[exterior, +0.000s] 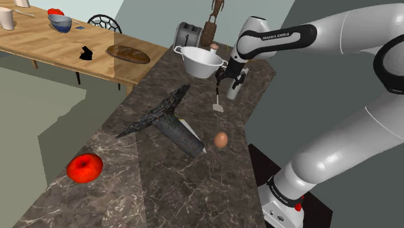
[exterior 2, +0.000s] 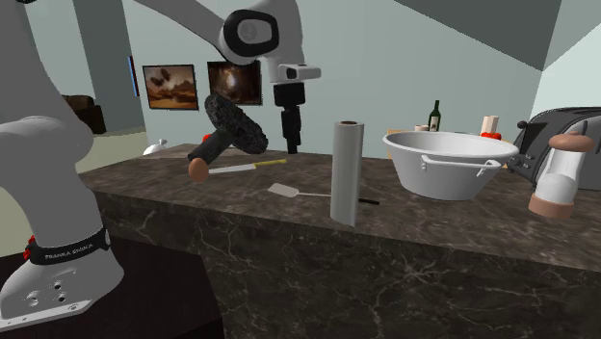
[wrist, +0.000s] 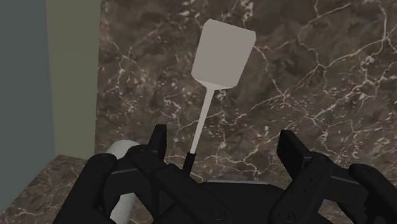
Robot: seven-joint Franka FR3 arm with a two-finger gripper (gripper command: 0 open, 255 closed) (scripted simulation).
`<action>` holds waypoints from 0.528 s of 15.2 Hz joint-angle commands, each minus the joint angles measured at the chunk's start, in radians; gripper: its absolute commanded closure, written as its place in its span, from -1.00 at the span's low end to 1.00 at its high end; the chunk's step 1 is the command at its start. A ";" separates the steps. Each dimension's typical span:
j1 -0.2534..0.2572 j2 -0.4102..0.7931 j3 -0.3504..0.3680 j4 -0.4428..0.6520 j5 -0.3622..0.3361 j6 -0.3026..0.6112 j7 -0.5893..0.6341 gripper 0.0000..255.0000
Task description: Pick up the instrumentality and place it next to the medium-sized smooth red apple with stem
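- We see the spatula (exterior: pixel 219 105) lying flat on the dark marble counter (exterior: pixel 149 188), centre-right of the shoulder view, just under the gripper (exterior: pixel 225 81).
- Its long axis runs almost straight up the shoulder frame: pale blade at the lower end, thin handle toward the gripper.
- In the second exterior view the spatula (exterior 2: pixel 297 193) has its blade at frame left, and its handle runs right behind an upright paper roll (exterior 2: pixel 344 173).
- In the wrist view the spatula (wrist: pixel 224 54) has its blade far from the gripper (wrist: pixel 222 143). The dark handle tip comes in between the fingers (wrist: pixel 158 136), nearer one of them.
- The claw is open, with its fingers well apart and clasping nothing.
- In the second exterior view the gripper (exterior 2: pixel 291 144) hangs above the counter.
- The red apple (exterior: pixel 85 168) sits at lower left of the shoulder frame, well apart from the spatula.
- Between the two we note a dark rough object (exterior: pixel 158 116), and below the spatula's blade an egg (exterior: pixel 221 139).
- A white bowl (exterior: pixel 200 61) and a toaster (exterior: pixel 188 34) stand at the counter's far end.
- A wooden table (exterior: pixel 39 45) carrying a bread loaf (exterior: pixel 127 54) is at upper left.
- The walls are grey-green, and framed pictures (exterior 2: pixel 169 85) hang at upper left of the second exterior view.
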 commanded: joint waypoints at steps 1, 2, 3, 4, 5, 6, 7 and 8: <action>-0.012 0.073 -0.006 0.035 0.000 0.030 0.041 -1.00; -0.018 0.109 -0.011 0.053 0.000 0.044 0.059 -1.00; -0.024 0.145 -0.016 0.072 0.001 0.056 0.076 -1.00; -0.029 0.180 -0.021 0.091 0.003 0.068 0.093 -1.00; -0.034 0.216 -0.027 0.112 0.005 0.079 0.110 -1.00; -0.039 0.251 -0.032 0.132 0.007 0.089 0.126 -1.00; -0.043 0.275 -0.037 0.147 0.009 0.095 0.137 -1.00; -0.043 0.283 -0.037 0.143 0.010 0.108 0.137 -1.00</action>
